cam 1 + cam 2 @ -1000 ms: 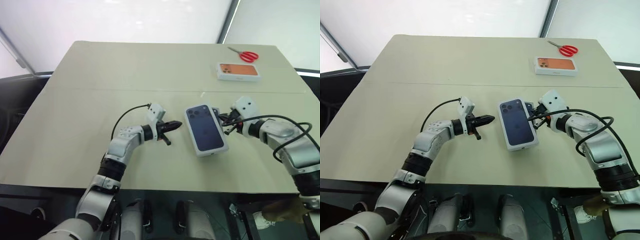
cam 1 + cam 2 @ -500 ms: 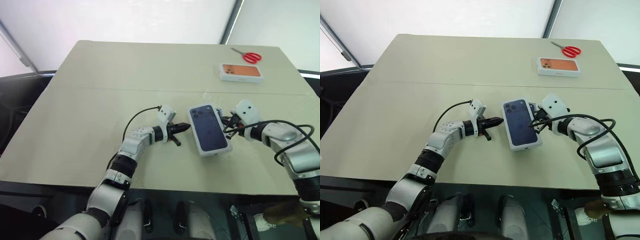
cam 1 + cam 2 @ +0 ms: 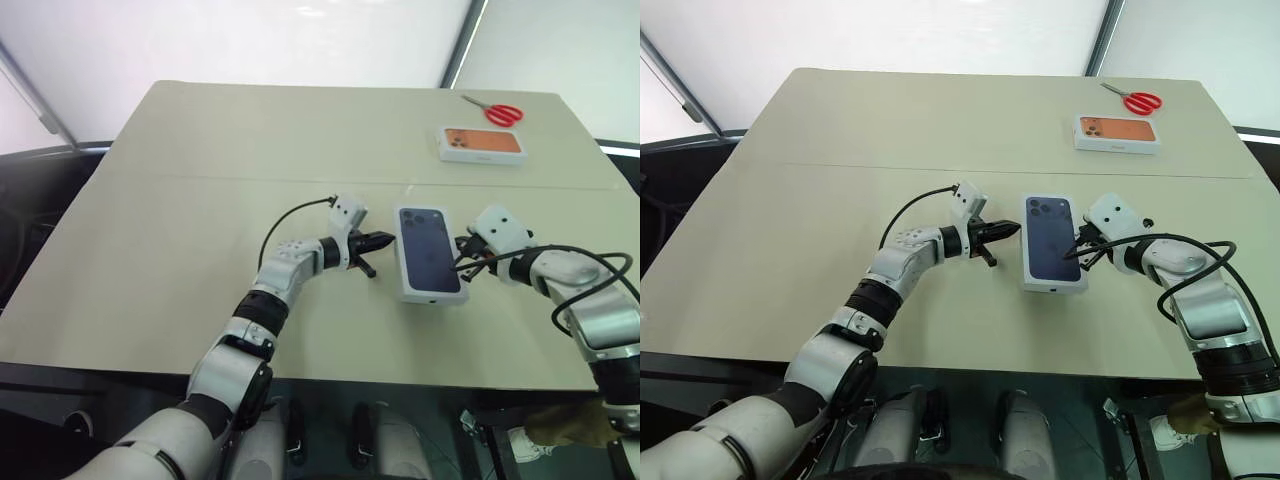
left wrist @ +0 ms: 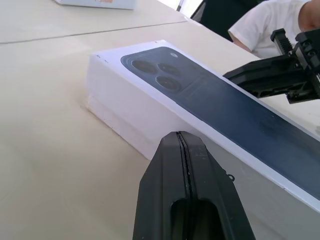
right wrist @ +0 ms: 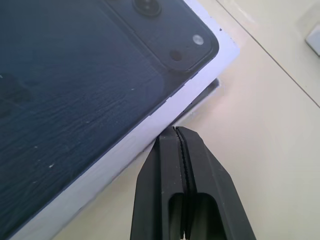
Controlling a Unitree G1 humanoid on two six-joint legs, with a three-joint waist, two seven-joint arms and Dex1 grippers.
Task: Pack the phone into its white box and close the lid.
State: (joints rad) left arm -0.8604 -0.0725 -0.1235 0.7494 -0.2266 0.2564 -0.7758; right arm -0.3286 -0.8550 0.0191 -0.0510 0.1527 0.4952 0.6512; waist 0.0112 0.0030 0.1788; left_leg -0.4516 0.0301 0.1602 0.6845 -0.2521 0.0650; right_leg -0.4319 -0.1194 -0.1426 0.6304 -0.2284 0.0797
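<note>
lid point(image 3: 430, 250) face: dark phone picture, no legible writing

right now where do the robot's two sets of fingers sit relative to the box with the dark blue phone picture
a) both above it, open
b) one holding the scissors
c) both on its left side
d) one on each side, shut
d: the left fingers and right fingers flank the lid, each pair pressed shut.

Silver arms, black cables, black fingers point(image 4: 187, 200)
</note>
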